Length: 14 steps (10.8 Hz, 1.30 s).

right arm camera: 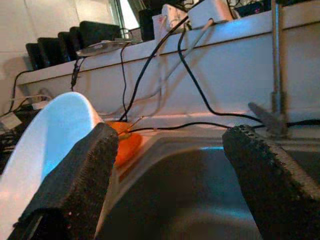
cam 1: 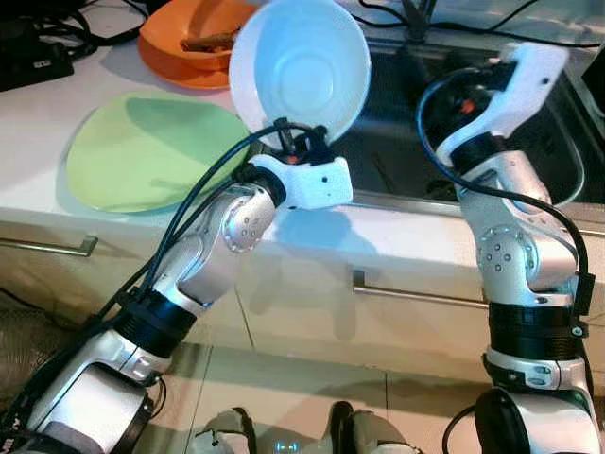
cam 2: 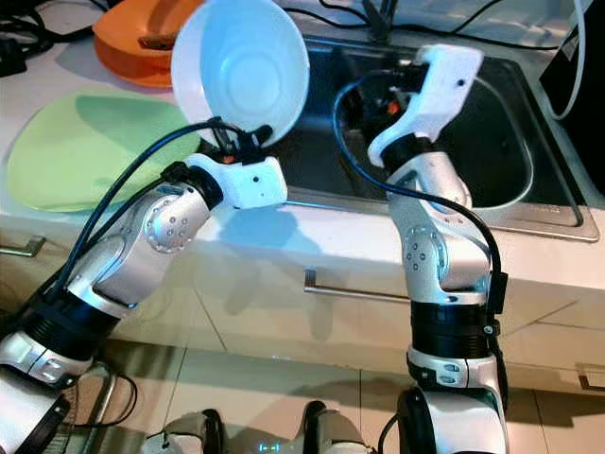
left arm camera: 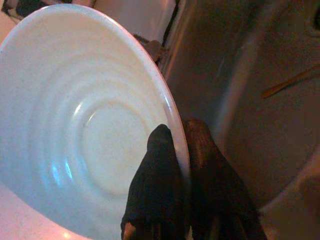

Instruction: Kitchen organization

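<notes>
- A white bowl [cam 1: 301, 68] is held tilted on edge above the near-left corner of the sink [cam 2: 492, 151], its rim pinched by the left tool [left arm camera: 175, 150], likely for carrying.
- The right tool [right arm camera: 170, 165] hovers over the basin, spread and empty.
- A green plate [cam 1: 142, 151] and an orange plate [cam 1: 184, 47] rest on the table [cam 1: 397, 236].
- No writing can be read.

Both head views were evenly and brightly lit, with a cool bluish cast and slight softness. The tilted white ceramic bowl [cam 1: 301, 68] threw a soft shadow onto the pale green oval mat [cam 1: 151, 151]. The stainless steel sink basin [cam 2: 492, 161] stayed dark. The left wrist view was dim and blurred; the right wrist view's near black fingers [right arm camera: 75, 185] were out of focus.
</notes>
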Available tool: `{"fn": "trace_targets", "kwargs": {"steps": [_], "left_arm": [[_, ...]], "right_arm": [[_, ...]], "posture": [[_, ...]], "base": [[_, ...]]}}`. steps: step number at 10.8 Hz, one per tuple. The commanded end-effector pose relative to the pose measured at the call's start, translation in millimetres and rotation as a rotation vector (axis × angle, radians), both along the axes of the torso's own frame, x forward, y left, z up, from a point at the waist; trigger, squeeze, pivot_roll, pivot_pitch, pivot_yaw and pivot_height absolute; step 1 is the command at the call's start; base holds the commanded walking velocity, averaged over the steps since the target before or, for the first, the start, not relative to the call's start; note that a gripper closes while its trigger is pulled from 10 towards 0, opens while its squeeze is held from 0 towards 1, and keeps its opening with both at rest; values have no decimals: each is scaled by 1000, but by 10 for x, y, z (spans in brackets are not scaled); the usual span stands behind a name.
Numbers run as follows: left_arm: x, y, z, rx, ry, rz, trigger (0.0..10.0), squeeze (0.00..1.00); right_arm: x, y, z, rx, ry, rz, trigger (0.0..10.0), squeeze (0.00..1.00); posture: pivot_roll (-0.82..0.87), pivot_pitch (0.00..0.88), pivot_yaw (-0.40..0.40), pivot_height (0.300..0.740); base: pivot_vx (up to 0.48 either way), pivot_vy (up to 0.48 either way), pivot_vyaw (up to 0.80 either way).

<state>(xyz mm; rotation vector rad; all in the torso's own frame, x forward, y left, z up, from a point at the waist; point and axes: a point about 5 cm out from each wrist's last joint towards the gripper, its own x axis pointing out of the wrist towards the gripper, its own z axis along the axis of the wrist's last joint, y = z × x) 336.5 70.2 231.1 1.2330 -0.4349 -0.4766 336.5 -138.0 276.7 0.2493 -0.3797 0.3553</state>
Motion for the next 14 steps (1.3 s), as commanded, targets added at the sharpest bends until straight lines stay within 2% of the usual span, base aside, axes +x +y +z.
{"fn": "trace_targets", "kwargs": {"steps": [1, 2, 6, 9, 12, 13, 14], "left_arm": [[-33, -70, 32, 30, -23, -43, 10000, 0], [-37, -83, 44, 40, -34, -50, 10000, 0], [-76, -106, 87, 56, -64, -83, 10000, 0], [-98, -105, 49, 109, -72, -106, 10000, 0], [-108, -136, 40, 113, -74, -120, 10000, 0], [-113, -138, 34, 113, -73, -123, 10000, 0], [-117, -136, 25, 115, -70, -125, 10000, 0]], "right_arm": [[-40, 29, 114, -4, -35, 26, 10000, 0], [-39, 76, 111, -12, -24, 56, 10000, 0], [-1, 128, 57, -48, 4, 50, 10000, 0], [53, 122, -8, -80, 24, 19, 10000, 0], [100, 116, -46, -94, 41, 7, 10000, 0], [122, 108, -50, -93, 44, -3, 6745, 0], [132, 108, -47, -93, 42, -6, 0, 0]], "posture": [[64, 184, -20, 740], [65, 186, -22, 740], [69, 176, -26, 740], [67, 159, -28, 740], [72, 158, -32, 740], [72, 164, -32, 740], [73, 167, -32, 740]], "base": [[0, 0, 0], [0, 0, 0], [0, 0, 0], [0, 0, 0], [0, 0, 0], [0, 0, 0], [0, 0, 0]]}}
